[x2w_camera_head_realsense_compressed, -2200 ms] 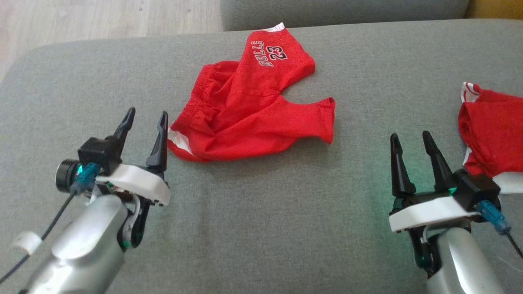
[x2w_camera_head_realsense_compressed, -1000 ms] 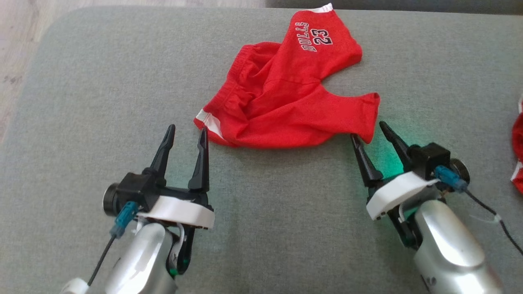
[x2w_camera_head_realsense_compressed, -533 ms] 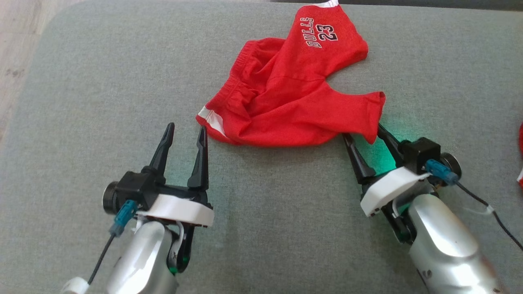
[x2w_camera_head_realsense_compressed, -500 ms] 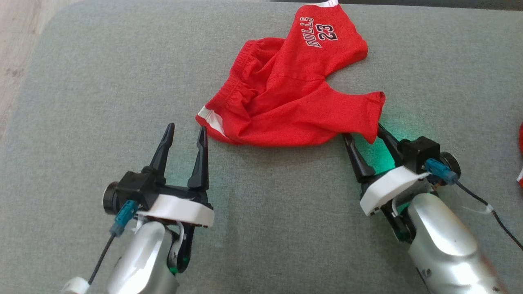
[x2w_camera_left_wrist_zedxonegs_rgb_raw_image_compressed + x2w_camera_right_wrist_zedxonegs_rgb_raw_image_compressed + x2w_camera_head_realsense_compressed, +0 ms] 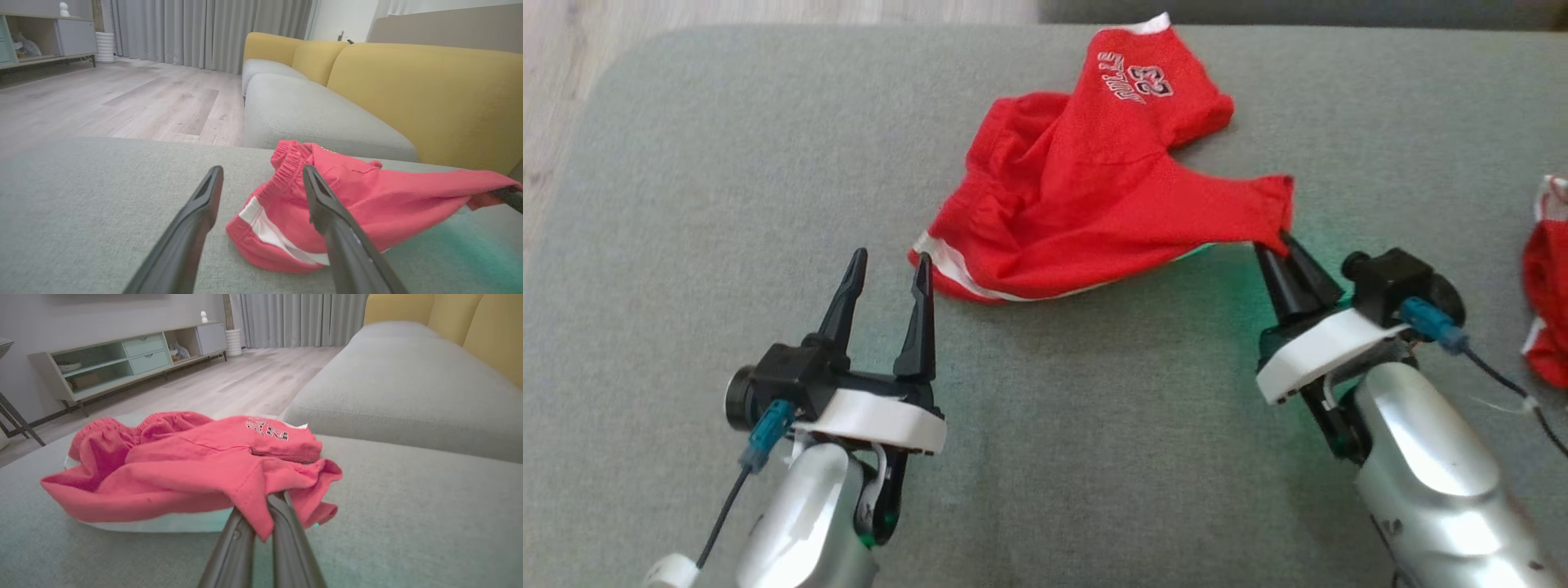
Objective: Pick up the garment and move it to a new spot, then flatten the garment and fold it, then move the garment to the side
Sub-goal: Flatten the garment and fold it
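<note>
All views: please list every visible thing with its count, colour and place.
shorts: one, red, middle of the cushion
second garment: one, red and white, cushion's right side
cushion: one, grey, under both
sofa: one, yellow back, grey seat, behind the cushion
floor: one, pale wood, beyond
curtains: one set, grey, far wall
cabinet: one, pale green, by the wall
left gripper: one, dark, open, beside the shorts
right gripper: one, dark, shut on the shorts' hem
</note>
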Available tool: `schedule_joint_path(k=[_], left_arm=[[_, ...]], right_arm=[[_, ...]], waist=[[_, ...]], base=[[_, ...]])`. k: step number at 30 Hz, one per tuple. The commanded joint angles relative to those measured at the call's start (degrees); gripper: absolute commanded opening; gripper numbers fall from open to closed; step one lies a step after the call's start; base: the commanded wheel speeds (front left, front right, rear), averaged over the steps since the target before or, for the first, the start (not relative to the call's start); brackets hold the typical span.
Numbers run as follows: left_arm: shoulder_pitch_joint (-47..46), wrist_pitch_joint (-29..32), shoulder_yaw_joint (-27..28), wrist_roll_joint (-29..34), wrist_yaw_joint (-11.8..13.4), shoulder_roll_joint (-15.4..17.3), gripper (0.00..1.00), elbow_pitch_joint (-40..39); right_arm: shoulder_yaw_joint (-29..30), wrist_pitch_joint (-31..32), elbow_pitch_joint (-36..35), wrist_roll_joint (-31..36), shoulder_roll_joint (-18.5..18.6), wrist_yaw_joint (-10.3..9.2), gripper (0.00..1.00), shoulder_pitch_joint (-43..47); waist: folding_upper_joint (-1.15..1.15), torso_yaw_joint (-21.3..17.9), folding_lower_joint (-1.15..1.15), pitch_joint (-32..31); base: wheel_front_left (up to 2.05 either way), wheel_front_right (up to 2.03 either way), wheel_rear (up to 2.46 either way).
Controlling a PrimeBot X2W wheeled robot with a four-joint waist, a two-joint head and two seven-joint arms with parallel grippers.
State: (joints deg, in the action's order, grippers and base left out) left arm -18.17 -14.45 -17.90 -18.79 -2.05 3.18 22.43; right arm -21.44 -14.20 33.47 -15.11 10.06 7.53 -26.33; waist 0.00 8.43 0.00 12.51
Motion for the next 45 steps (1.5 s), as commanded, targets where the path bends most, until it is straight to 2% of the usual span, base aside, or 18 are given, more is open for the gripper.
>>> schedule_joint_path(k=[1,6,12,16,24,28,30,32,37,38,39,40,45], left_arm=[[-0.26,-0.55,2.39,0.50,-0.09,0.35,1.00,-1.35],[0.81,-0.55,2.79,0.51,-0.45,0.10,1.00,-1.14],[2.34,-0.55,3.06,0.04,-0.56,-0.13,1.00,-1.32],[2.72,-0.55,2.80,-0.15,-0.50,-0.22,1.00,-1.63],[2.37,-0.55,1.60,-0.66,-0.50,-0.28,1.00,-2.26],[1.18,-0.55,1.04,-0.61,-0.48,-0.29,1.00,-2.28],[0.52,-0.55,0.50,-0.61,-0.55,-0.29,1.00,-2.12],[-0.09,-0.55,-0.07,-0.74,-0.62,-0.29,1.00,-1.98],[-1.10,-0.55,-0.99,-1.16,-0.39,-0.30,1.00,-1.76],[-1.20,-0.55,-1.04,-1.20,-0.35,-0.30,1.00,-1.75],[-1.27,-0.55,-1.05,-1.22,-0.32,-0.30,1.00,-1.74],[-1.35,-0.55,-1.02,-1.20,-0.31,-0.30,1.00,-1.72],[-1.69,-0.55,-0.54,-0.86,-0.14,-0.30,1.00,-1.52]], right_arm=[[-0.42,-0.68,-2.27,0.19,0.30,-0.04,0.00,0.12],[0.37,1.04,-6.71,0.48,2.89,-0.04,0.00,3.03],[3.95,9.84,-12.63,0.93,5.37,-0.04,0.00,7.98],[7.74,16.32,-18.07,1.89,5.37,-0.04,0.00,12.21],[14.26,26.21,-27.50,3.37,2.03,-0.04,0.00,17.30],[16.67,30.96,-26.64,1.96,0.46,-0.04,0.00,15.21],[17.53,32.98,-24.89,2.29,1.05,-0.04,0.00,13.22],[19.06,34.69,-22.26,1.06,0.70,-0.04,0.00,10.91],[20.18,36.81,-14.79,1.23,2.44,-0.04,0.00,5.20],[20.23,37.15,-13.09,1.50,2.87,-0.04,0.03,4.35],[20.18,37.02,-11.65,1.76,3.22,-0.04,0.87,3.53],[20.54,36.67,-10.21,1.86,3.31,-0.04,1.00,2.73],[20.76,32.13,-6.85,3.37,3.86,-0.04,1.00,0.45]], waist=[[0.00,-0.77,0.00,-1.00],[0.00,-2.21,0.00,-3.97],[0.00,-3.46,0.00,-6.14],[0.00,-3.89,0.00,-6.28],[0.00,-3.87,0.00,-4.26],[0.00,-2.96,0.00,-2.33],[0.00,-2.26,0.00,-1.45],[0.00,-1.55,0.00,-0.68],[0.00,-0.15,0.00,0.53],[0.00,-0.01,0.00,0.66],[0.00,0.07,0.00,0.77],[0.00,0.08,0.00,0.85],[0.00,-0.74,0.00,0.67]], base=[[0.00,0.00,0.00],[0.00,0.00,0.00],[0.00,0.00,0.00],[0.00,0.00,0.00],[0.00,0.00,0.00],[0.00,0.00,0.00],[0.00,0.00,0.00],[0.00,0.00,0.00],[0.00,0.00,0.00],[0.00,0.00,0.00],[0.00,0.00,0.00],[0.00,0.00,0.00],[0.00,0.00,0.00]])
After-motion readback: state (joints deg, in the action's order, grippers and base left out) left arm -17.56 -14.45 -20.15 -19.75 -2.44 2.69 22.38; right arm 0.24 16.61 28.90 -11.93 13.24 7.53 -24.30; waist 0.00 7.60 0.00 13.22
